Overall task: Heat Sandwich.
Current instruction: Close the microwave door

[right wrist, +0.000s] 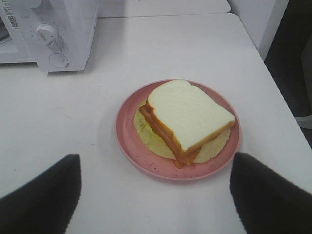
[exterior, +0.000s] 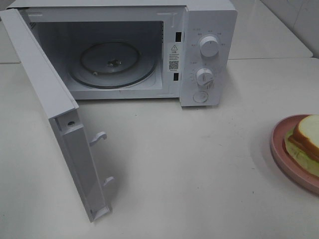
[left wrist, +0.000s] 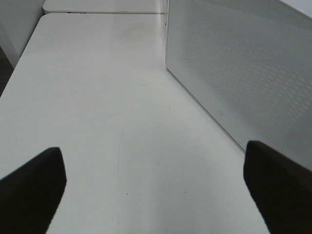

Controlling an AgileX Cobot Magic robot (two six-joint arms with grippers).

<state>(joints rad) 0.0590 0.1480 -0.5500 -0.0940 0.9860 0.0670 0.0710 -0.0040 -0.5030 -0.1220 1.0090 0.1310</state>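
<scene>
The sandwich (right wrist: pixel 187 116), white bread over a reddish filling and pale green lettuce, lies on a pink round plate (right wrist: pixel 131 146). In the high view the sandwich (exterior: pixel 305 137) and plate (exterior: pixel 278 144) sit at the right edge of the table. The white microwave (exterior: pixel 209 30) stands at the back, its door (exterior: pixel 55 114) swung wide open, the glass turntable (exterior: pixel 112 63) bare. My right gripper (right wrist: pixel 155 200) is open, short of the plate, nothing between its fingers. My left gripper (left wrist: pixel 156 187) is open over bare table beside the outer face of the microwave door (left wrist: pixel 243 63). Neither arm shows in the high view.
The open door juts toward the table's front left, with two latch hooks (exterior: pixel 99 137) on its edge. The microwave's control knobs (exterior: pixel 208 46) face front. In the right wrist view the table edge (right wrist: pixel 273 73) runs close beyond the plate.
</scene>
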